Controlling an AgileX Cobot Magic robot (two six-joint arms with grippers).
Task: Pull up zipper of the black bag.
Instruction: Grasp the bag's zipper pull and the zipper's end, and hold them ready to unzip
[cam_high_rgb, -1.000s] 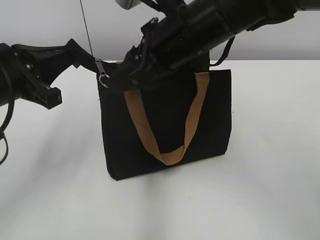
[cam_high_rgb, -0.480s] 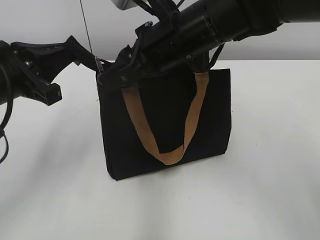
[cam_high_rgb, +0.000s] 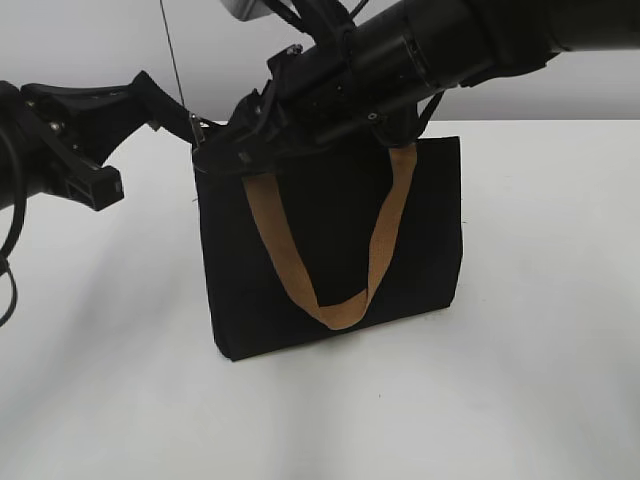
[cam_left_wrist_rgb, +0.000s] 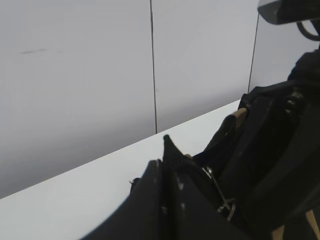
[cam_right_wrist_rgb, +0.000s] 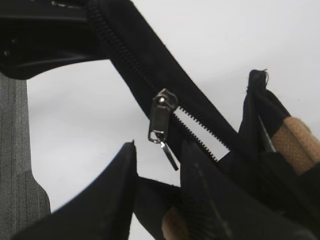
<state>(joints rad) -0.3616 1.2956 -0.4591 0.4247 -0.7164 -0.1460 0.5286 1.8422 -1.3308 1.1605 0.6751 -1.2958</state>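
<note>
The black bag (cam_high_rgb: 330, 240) stands upright on the white table, one tan handle (cam_high_rgb: 290, 260) hanging down its front. My left gripper (cam_high_rgb: 185, 122) is shut on the fabric tip at the bag's top left corner; the left wrist view shows it (cam_left_wrist_rgb: 165, 165) with that tip sticking out. My right gripper (cam_high_rgb: 212, 160) reaches across the bag's top to the same corner. In the right wrist view it (cam_right_wrist_rgb: 159, 150) is open, its fingers either side of the hanging silvery pull tab (cam_right_wrist_rgb: 161, 117). The zipper (cam_right_wrist_rgb: 200, 122) is parted to the right of the slider.
The white table (cam_high_rgb: 520, 380) extends around the bag, with a grey wall behind. My right arm (cam_high_rgb: 430, 50) covers most of the bag's top edge. A thin dark seam (cam_high_rgb: 172, 55) runs down the wall behind the left corner.
My right gripper has moved slightly left at the bag's top left corner. The pull tab, hanging free before, now sits between its fingers. The left arm has barely moved.
</note>
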